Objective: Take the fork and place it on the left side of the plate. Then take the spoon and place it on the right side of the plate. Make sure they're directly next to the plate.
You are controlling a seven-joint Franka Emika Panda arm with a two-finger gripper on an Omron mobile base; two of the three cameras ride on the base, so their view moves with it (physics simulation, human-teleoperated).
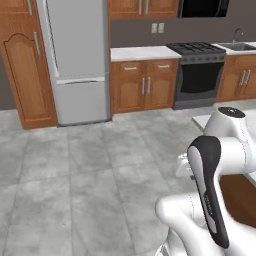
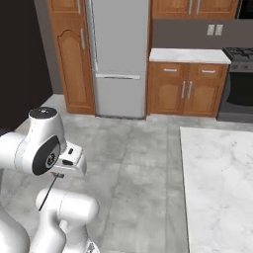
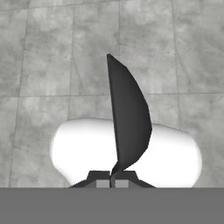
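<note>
Closest to the hand camera, the gripper has its two dark fingertips pressed together on the spoon, whose dark oval bowl stands up edge-on from the pinch, out over the grey floor tiles. From the right base view the same spoon shows as a thin dark rod hanging aslant below the hand, beside the white arm — clear of any surface. Largest in the room is the pale grey refrigerator, standing between a tall wooden pantry door and a run of wooden base cabinets topped with a white counter. Next to those cabinets sits a black stove with gas burners, and past it a sink with a faucet. In the right base view a white marble countertop takes up the lower right corner, well apart from the spoon. On the wall above the cabinets a small pair of outlet plates is visible.
</note>
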